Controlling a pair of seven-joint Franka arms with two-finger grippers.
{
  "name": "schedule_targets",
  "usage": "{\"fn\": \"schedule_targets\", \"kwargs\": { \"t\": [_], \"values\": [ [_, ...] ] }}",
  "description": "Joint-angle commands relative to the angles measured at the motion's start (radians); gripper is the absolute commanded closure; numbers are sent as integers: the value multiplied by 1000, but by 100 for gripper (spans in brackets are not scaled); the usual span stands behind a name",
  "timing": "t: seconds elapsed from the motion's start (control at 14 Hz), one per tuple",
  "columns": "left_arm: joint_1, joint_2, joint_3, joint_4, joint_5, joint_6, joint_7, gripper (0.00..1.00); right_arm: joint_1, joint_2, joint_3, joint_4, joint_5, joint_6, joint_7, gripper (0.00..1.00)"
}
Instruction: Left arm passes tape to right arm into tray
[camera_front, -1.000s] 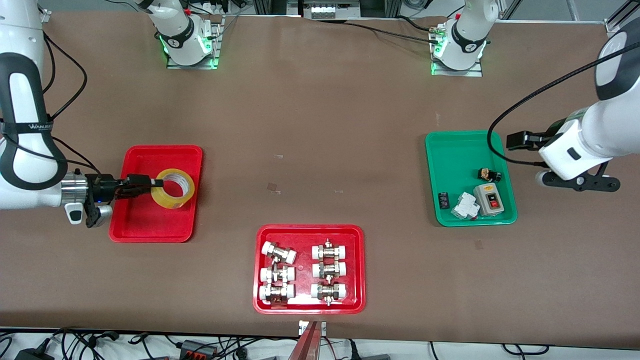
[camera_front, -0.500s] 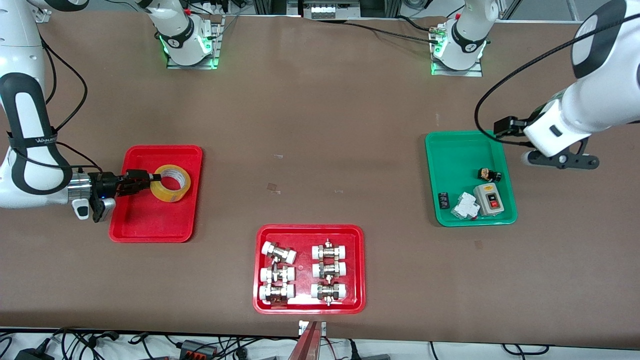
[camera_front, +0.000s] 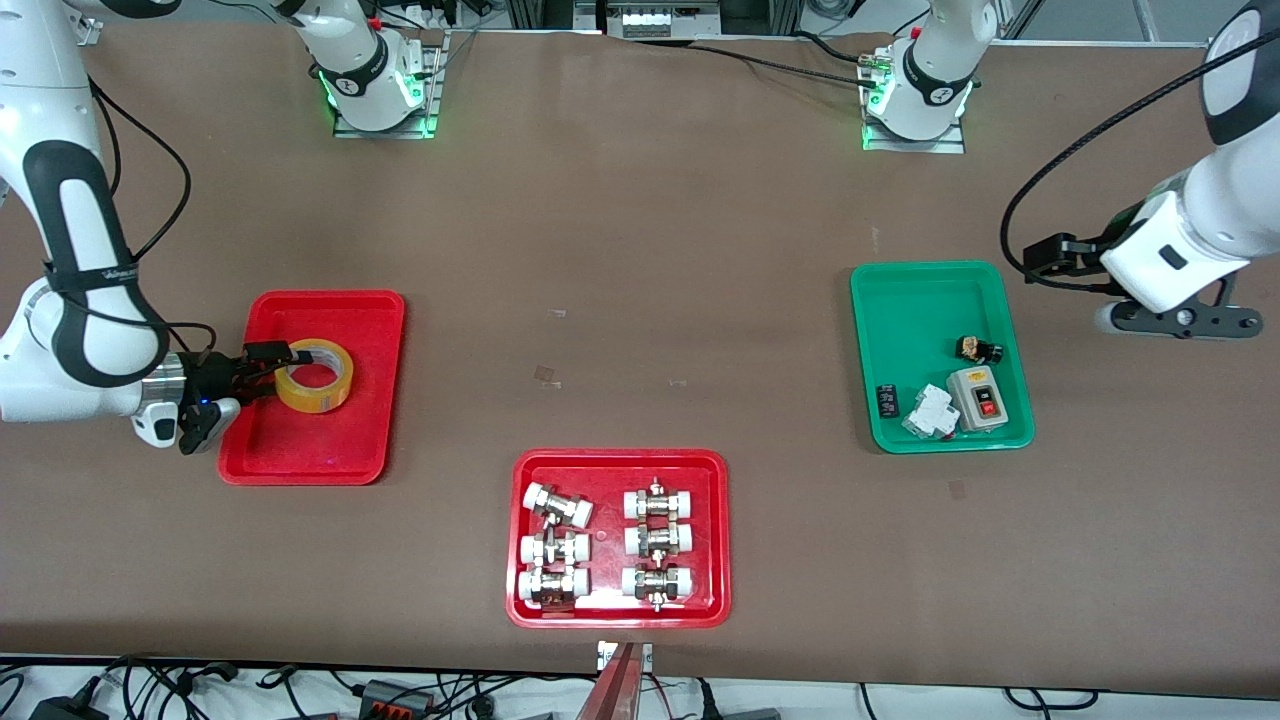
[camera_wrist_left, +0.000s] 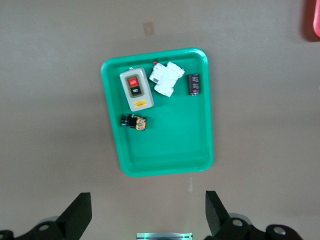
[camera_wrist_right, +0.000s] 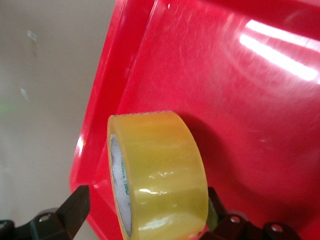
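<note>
The yellow tape roll (camera_front: 312, 400) is low in the plain red tray (camera_front: 330, 450), near the tray's edge toward the right arm's end. My right gripper (camera_front: 285, 365) is open, with a finger on each side of the roll. In the right wrist view the tape (camera_wrist_right: 160, 170) fills the space between the fingers above the tray floor (camera_wrist_right: 225, 100), with a gap beside one finger (camera_wrist_right: 80, 207). My left gripper (camera_front: 1180, 320) is open and empty, up over the table beside the green tray (camera_front: 920, 300).
The green tray (camera_wrist_left: 170, 145) holds a grey switch box (camera_front: 978, 398), a white breaker (camera_front: 928, 410) and small dark parts. A second red tray (camera_front: 618, 610) of white-capped metal fittings lies near the front edge, midway along the table.
My right gripper has lowered the tape into the red tray and drawn it toward the right arm's end. My left arm has shifted about beside the green tray.
</note>
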Motion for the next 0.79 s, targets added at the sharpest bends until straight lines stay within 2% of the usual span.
{"fn": "schedule_targets", "kwargs": {
  "t": [0.0, 0.07, 0.43, 0.57, 0.71],
  "values": [
    [-1, 0, -29, 37, 6, -48, -23, 0, 30, -73, -2, -16, -78, 46, -12, 0],
    [-1, -2, -52, 40, 8, -69, -28, 0, 37, -87, -2, -26, -101, 71, -12, 0],
    [11, 3, -44, 49, -18, -63, -29, 0, 68, -193, -3, -121, -118, 197, 5, 0],
    [11, 3, -44, 49, -20, -62, -28, 0, 103, -283, -5, -157, -136, 204, 90, 0],
    [11, 3, -44, 49, -11, -37, -25, 0, 141, -386, -3, -197, -205, 197, 240, 0]
  ]
}}
